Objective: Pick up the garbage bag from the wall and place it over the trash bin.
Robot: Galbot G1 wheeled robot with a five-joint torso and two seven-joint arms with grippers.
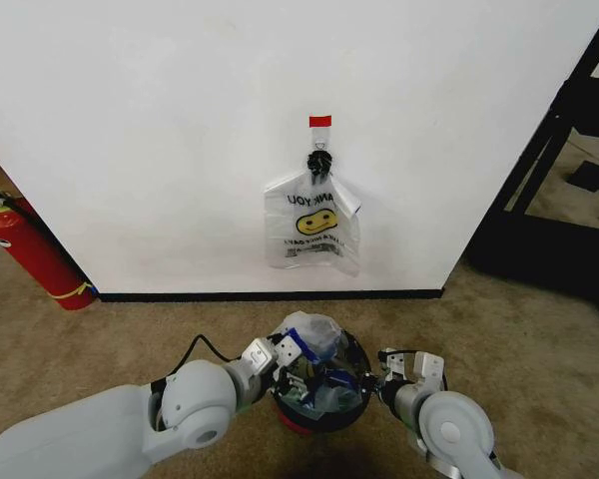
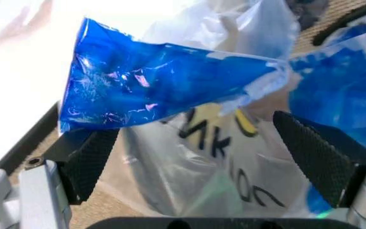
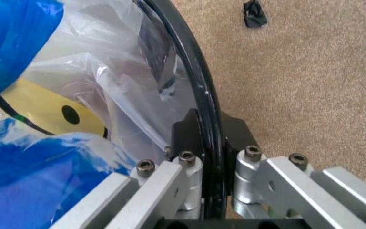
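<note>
Thin plastic garbage bag (image 1: 317, 371) is sitting bunched in the trash bin (image 1: 357, 357), its blue fold lying between the left gripper's (image 2: 196, 148) wide-open fingers, while the right gripper (image 3: 211, 143) is apparently clamping the bin's rim.

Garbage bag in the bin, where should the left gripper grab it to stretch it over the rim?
Take the blue flap of the garbage bag, the loose edge standing above the trash bin rim. It's bunched into a ridge between the left gripper's open fingers, so closing from the bin's left side should catch it.
</note>
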